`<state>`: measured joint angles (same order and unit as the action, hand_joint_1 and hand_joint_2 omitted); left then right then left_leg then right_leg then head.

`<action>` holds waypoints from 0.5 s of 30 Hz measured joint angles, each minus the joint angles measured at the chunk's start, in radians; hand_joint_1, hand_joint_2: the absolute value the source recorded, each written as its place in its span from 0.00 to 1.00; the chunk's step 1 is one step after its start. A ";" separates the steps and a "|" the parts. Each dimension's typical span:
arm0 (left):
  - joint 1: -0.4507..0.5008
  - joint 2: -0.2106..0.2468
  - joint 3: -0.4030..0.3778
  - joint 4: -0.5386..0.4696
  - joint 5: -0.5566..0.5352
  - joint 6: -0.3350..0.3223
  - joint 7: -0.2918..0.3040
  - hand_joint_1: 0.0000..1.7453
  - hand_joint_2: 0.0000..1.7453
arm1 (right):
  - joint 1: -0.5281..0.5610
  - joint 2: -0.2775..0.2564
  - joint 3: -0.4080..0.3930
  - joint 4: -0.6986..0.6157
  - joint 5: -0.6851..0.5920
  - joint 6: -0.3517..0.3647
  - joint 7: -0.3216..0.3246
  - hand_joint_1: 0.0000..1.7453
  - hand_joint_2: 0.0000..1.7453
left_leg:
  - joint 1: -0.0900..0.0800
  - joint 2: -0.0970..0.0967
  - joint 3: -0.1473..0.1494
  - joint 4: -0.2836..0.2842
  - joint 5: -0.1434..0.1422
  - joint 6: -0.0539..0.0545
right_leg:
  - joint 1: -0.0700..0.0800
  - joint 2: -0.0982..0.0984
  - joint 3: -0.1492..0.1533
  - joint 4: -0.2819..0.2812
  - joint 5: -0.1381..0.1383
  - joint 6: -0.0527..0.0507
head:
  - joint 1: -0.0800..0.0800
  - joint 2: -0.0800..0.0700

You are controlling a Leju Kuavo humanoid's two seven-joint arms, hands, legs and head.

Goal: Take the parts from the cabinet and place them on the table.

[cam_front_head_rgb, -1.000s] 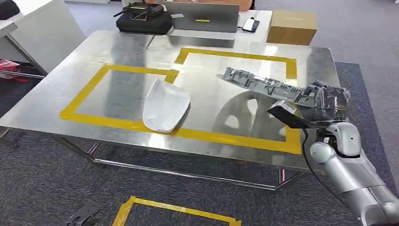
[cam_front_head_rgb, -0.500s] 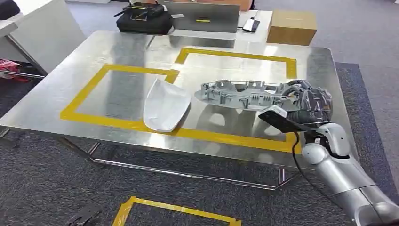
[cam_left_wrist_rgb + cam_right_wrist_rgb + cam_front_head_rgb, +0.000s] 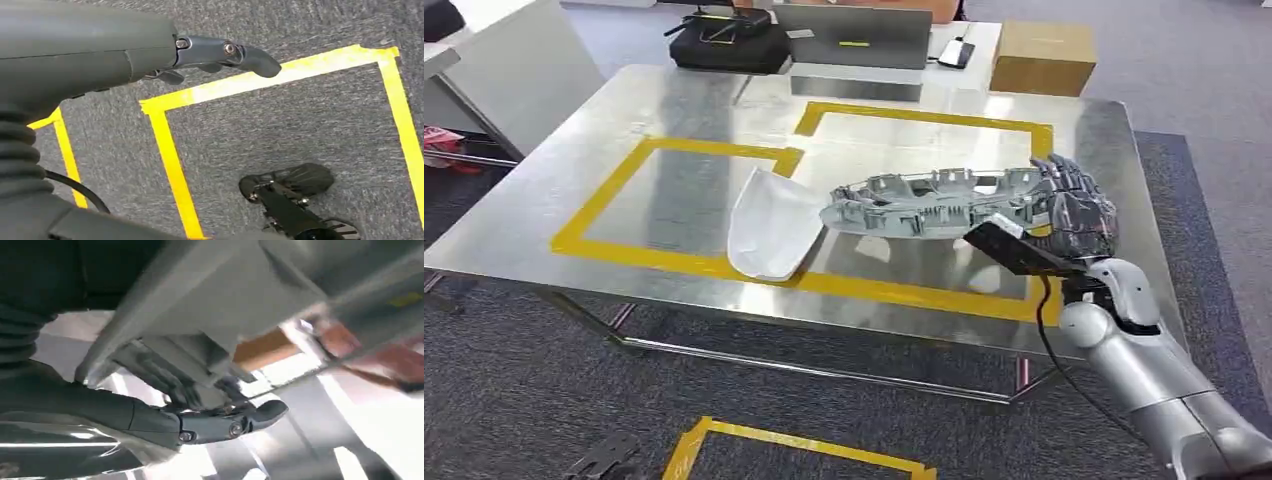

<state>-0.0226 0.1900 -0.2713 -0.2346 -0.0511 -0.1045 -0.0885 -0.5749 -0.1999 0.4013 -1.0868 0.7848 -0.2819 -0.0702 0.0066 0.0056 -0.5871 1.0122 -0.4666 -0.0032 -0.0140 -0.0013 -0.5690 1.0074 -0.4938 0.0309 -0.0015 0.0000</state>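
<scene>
Your right hand [image 3: 1074, 215] has its fingers [image 3: 1064, 185] clamped on one end of the long grey ribbed plastic part [image 3: 929, 200], holding it over the yellow-taped steel tabletop [image 3: 674, 110], its far end just beside the white curved plastic shell [image 3: 772, 225]. Your left hand [image 3: 150, 55] hangs over the carpet, fingers apart, holding nothing.

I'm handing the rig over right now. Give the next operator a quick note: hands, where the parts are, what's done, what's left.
Right hand: holds the long grey ribbed part by one end, above the steel table, over the right taped rectangle; whether it touches the surface I cannot tell.
Left hand: hangs over the carpet, holding nothing, fingers apart.
Done: white shell part lies on the table, across the front tape of the left rectangle.
Left: set the grey part down and let go.
</scene>
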 joint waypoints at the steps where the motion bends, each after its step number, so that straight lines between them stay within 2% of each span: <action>1: 0.000 -0.001 0.000 0.000 0.005 0.001 0.003 0.00 0.00 | -0.013 0.002 0.000 0.000 -0.016 0.072 0.065 0.00 0.00 | 0.000 0.000 0.000 0.000 0.000 0.000 | 0.000 0.000 0.000 0.000 0.000 0.000 | 0.000 0.000; 5: 0.006 -0.001 0.004 0.000 0.019 0.006 0.016 0.00 0.00 | -0.118 0.008 0.005 0.003 -0.107 0.380 0.282 0.00 0.00 | 0.000 0.003 0.001 0.000 0.000 0.000 | 0.000 0.003 -0.001 0.000 0.002 -0.001 | 0.000 0.000; 8: 0.005 -0.002 0.011 0.000 0.029 0.003 0.026 0.00 0.00 | -0.221 0.010 0.023 0.027 -0.186 0.562 0.393 0.00 0.00 | 0.000 0.004 0.002 0.000 0.001 0.000 | 0.000 0.004 0.000 0.000 0.003 0.000 | 0.000 0.000; 12: 0.005 -0.004 0.027 0.000 0.032 -0.006 0.028 0.00 0.00 | -0.334 0.009 0.071 0.065 -0.308 0.728 0.478 0.00 0.00 | 0.000 0.004 0.002 0.000 0.002 0.000 | 0.000 0.005 0.000 0.000 0.004 0.000 | 0.000 0.000; 15: 0.003 -0.004 0.030 0.000 0.030 -0.011 0.028 0.00 0.00 | -0.387 0.007 0.121 0.080 -0.373 0.758 0.499 0.00 0.00 | 0.000 0.004 0.002 0.000 0.003 0.001 | 0.000 0.004 -0.001 0.000 0.004 0.000 | 0.000 0.000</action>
<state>-0.0197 0.1858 -0.2411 -0.2346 -0.0214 -0.1152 -0.0606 -0.9618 -0.1927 0.5227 -1.0067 0.4115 0.4761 0.4292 0.0069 0.0099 -0.5853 1.0125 -0.4638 -0.0026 -0.0140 0.0029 -0.5697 1.0074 -0.4899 0.0309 -0.0015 0.0000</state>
